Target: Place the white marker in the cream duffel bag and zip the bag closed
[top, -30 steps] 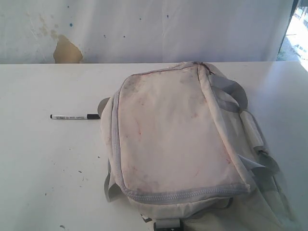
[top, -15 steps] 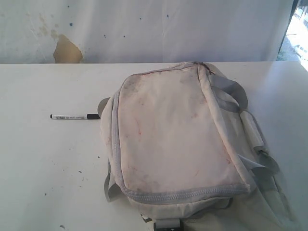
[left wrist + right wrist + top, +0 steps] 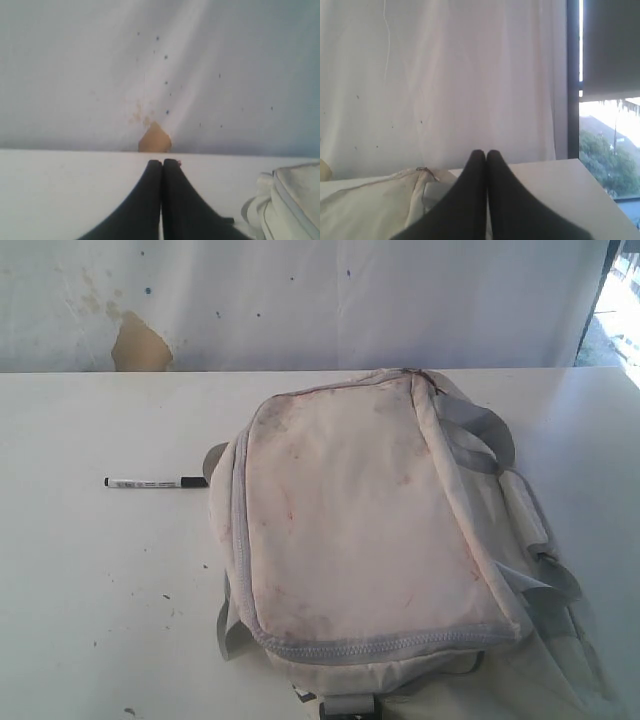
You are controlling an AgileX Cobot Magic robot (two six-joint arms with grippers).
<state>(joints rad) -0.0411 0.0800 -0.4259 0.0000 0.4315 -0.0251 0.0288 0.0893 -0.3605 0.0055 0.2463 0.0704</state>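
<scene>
A white marker (image 3: pixel 155 482) lies on the white table (image 3: pixel 90 590), its black cap just beside the stained cream duffel bag (image 3: pixel 370 530). The left gripper (image 3: pixel 162 162) and right gripper (image 3: pixel 486 152) are each pressed together, holding nothing.

Open table (image 3: pixel 90 580) around white marker (image 3: pixel 150 482), cream duffel bag (image 3: pixel 360 520) beside cap

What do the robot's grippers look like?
Both the left gripper and the right gripper have two smooth black fingers, wide at the base and curving to narrow rounded tips. No cables or markings show, and the arms are out of view.
</scene>
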